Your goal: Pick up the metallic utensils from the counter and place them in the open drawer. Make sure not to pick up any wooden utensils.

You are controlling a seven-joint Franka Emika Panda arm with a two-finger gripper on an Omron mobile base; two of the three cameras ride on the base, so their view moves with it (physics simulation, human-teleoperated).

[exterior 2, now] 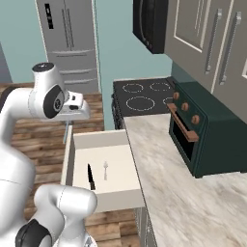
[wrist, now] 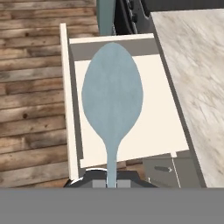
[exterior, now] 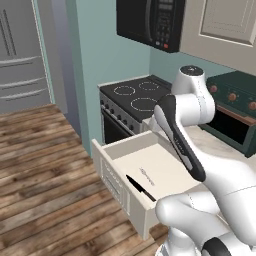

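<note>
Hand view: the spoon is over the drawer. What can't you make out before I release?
- Hand view: the spoon bowl covers the middle of the drawer floor, so whatever lies under it is hidden.
- Right base view: a small pale item beside the knife is too small to identify.
- Left base view: the arm hides the drawer's right side.
- Right base view: the counter is cut off by the bottom and right edges.

Pale blue spoon (wrist: 112, 92), cream drawer (wrist: 70, 109), possibly black knife (exterior 2: 90, 177).
</note>
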